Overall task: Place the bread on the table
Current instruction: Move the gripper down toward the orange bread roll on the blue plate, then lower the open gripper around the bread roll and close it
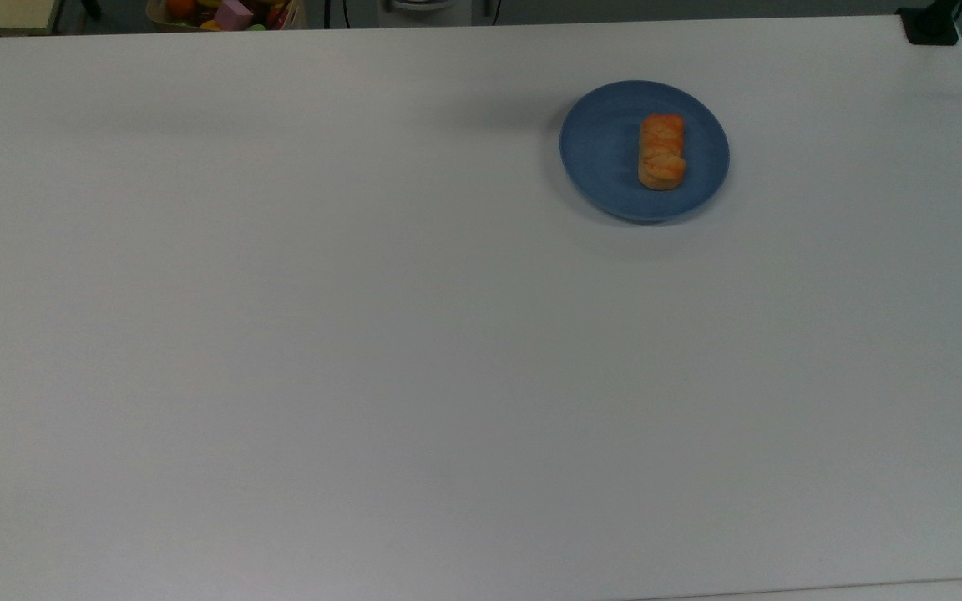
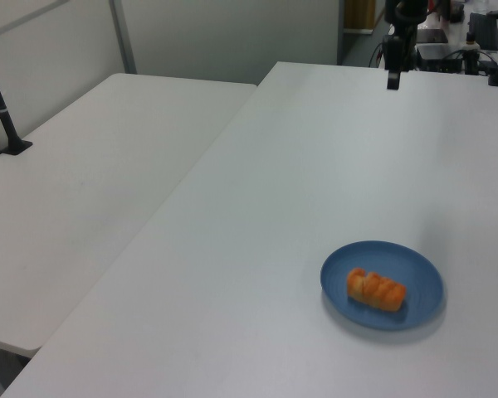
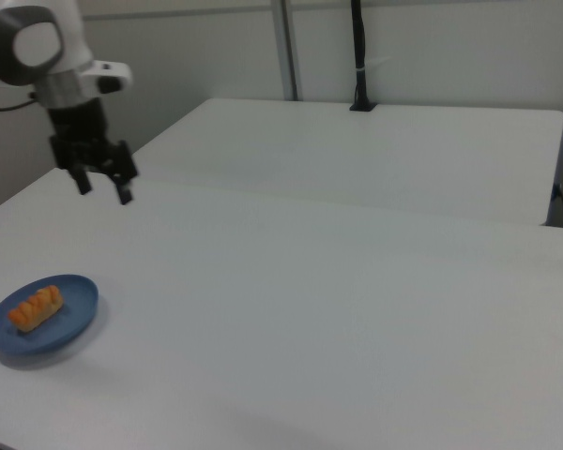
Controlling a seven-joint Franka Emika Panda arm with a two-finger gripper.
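Observation:
The bread (image 1: 661, 150), a small golden-orange ridged roll, lies on a round blue plate (image 1: 598, 154) near the far right of the white table (image 1: 364, 334). Bread (image 2: 376, 289) and plate (image 2: 419, 267) sit in the left view's lower right. In the right view the bread (image 3: 35, 307) rests on the plate (image 3: 73, 314) at the lower left. My gripper (image 3: 103, 187) hangs open and empty above the table, up and slightly right of the plate in the right view, well apart from it. In the left view the gripper (image 2: 393, 79) hovers over the table's far end.
A second white table (image 2: 91, 166) adjoins this one, with a black pole (image 2: 4, 116) clamped to it. A box of colourful toys (image 1: 222, 12) stands beyond the far edge. A black clamp (image 1: 932, 25) sits on the top view's upper right corner.

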